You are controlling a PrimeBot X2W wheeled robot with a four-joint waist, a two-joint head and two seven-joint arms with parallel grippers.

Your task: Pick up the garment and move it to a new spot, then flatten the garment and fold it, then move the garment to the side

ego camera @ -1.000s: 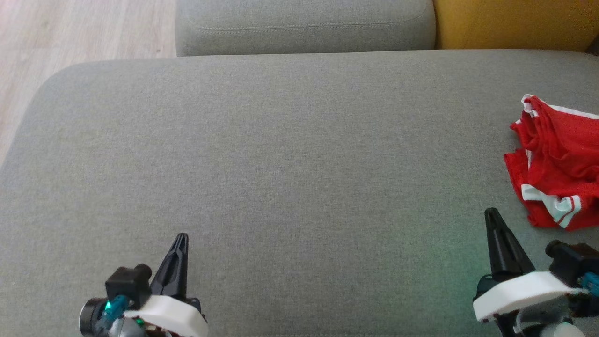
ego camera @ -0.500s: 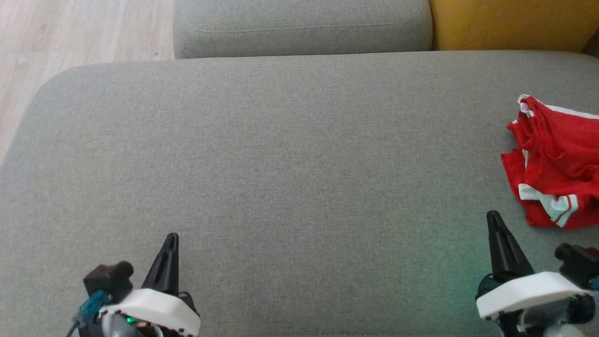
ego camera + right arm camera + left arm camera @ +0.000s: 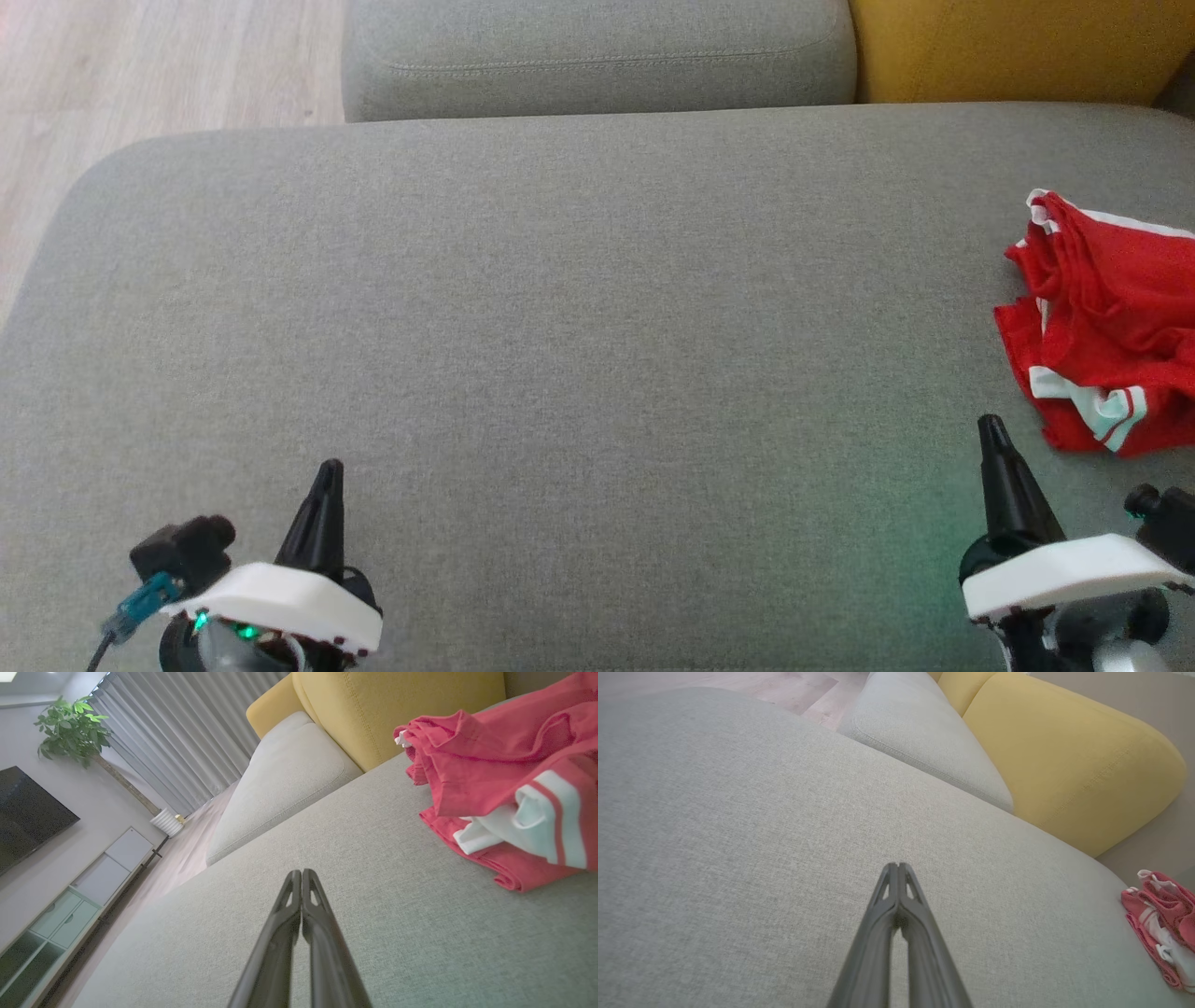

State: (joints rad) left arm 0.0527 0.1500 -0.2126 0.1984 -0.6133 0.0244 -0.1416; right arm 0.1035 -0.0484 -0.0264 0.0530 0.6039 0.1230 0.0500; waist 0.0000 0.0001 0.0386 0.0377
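Red mesh fabric with white striped trim identifies the garment (image 3: 1102,327). It lies crumpled on the grey sofa seat cushion (image 3: 560,327) at the 3 o'clock edge of the head view, partly cut off by the frame.

The left gripper (image 3: 329,476) is at 7 o'clock over the cushion. Its fingers are pressed together with nothing between them, and the tips point toward 12 o'clock.

The right gripper (image 3: 991,431) is at 5 o'clock, likewise clenched and empty. The garment lies near its tips, toward 1 o'clock, without contact.

In the right wrist view the garment occupies 2 o'clock, with a folded white band carrying a red stripe turned toward the camera. In the left wrist view it appears small at 4 o'clock, well apart from the fingers.

In the head view a grey back cushion (image 3: 597,47) stands at 12 o'clock, a yellow cushion (image 3: 1008,47) at 1 o'clock, and pale wooden floor (image 3: 140,75) at 11 o'clock.
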